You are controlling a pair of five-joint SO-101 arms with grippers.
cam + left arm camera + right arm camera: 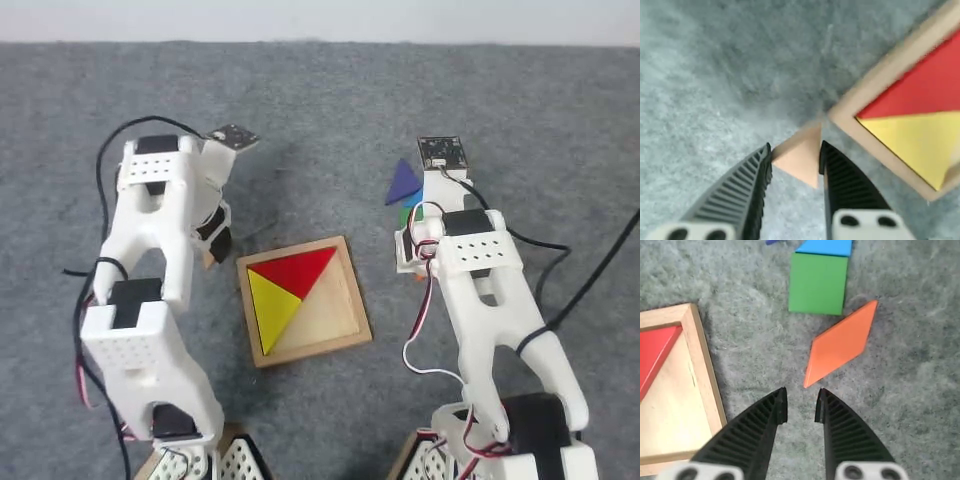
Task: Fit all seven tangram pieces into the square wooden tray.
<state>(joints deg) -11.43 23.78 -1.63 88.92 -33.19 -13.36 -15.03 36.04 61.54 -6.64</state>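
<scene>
While only two triangles point(280, 300) are lying in the tray point(325, 315), left gripper point(795, 149) is pinching a peach piece point(800, 164); right gripper point(800, 396) is hanging spread, empty.

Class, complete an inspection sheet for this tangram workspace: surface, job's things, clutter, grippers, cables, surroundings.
Surface: grey carpet.
Job's things: wooden tray holds red triangle and yellow triangle; green square, orange parallelogram, light-blue piece and dark-blue triangle lie outside it; tan triangle beside a tray corner.
Clutter: nothing seen.
Grippers: left gripper shut on the tan triangle; right gripper open, near the orange parallelogram.
Cables: black cables and red-white wires loop off the arms.
Surroundings: pale wall behind.
</scene>
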